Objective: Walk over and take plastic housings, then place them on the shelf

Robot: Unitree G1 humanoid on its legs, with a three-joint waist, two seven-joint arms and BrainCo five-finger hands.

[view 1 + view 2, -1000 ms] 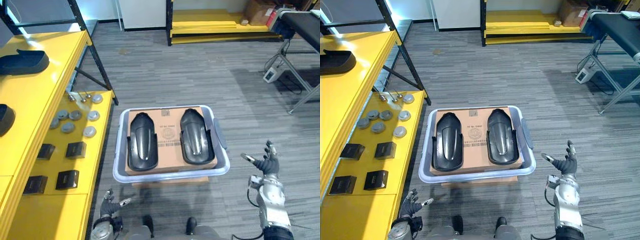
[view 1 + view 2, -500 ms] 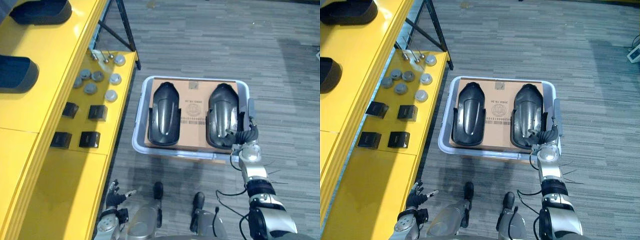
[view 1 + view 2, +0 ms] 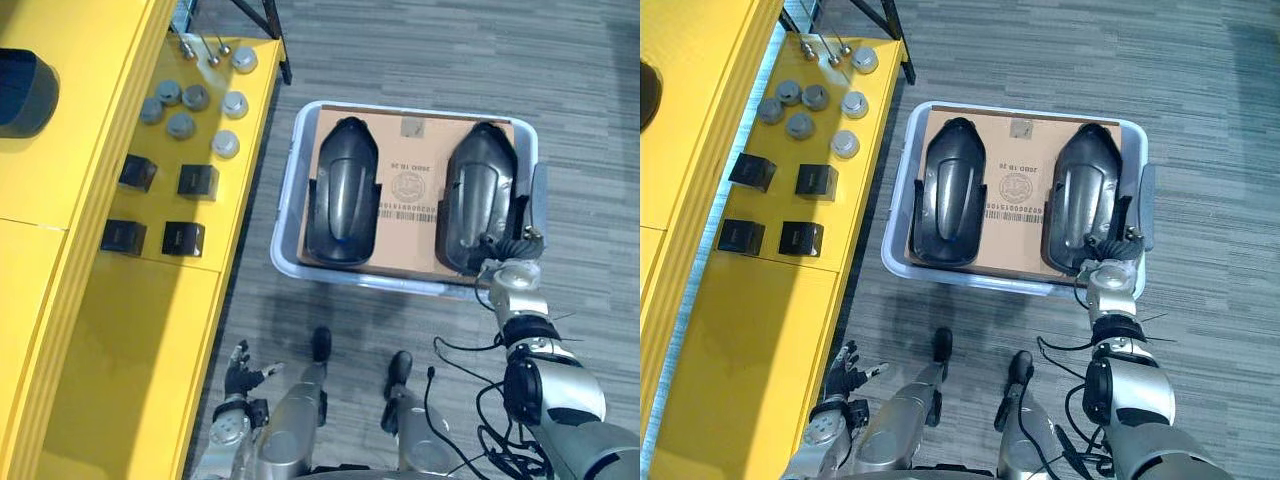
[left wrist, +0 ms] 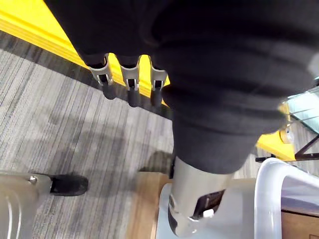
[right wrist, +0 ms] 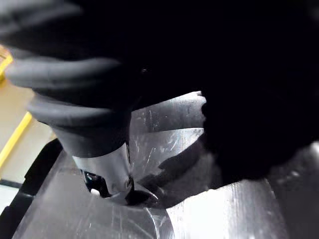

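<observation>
Two black plastic housings lie side by side on a sheet of cardboard (image 3: 410, 170) inside a pale grey tote (image 3: 288, 200) on the floor. They are the left housing (image 3: 342, 190) and the right housing (image 3: 478, 190). My right hand (image 3: 510, 262) is down on the near end of the right housing, whose glossy surface (image 5: 224, 209) shows right under it in the right wrist view. My left hand (image 3: 238, 365) hangs low beside the yellow shelf (image 3: 110, 330), open and holding nothing, its fingers (image 4: 130, 84) straight over the carpet.
The shelf's lower deck carries several grey discs (image 3: 185, 100) and small black blocks (image 3: 185, 180). Another black housing (image 3: 22, 90) sits on the upper deck at the left edge. Grey carpet surrounds the tote, which stands close against the shelf.
The camera has tipped down and come closer to the tote. My right hand went from raised beside the tote to resting on the right housing's near end. The left hand stays low.
</observation>
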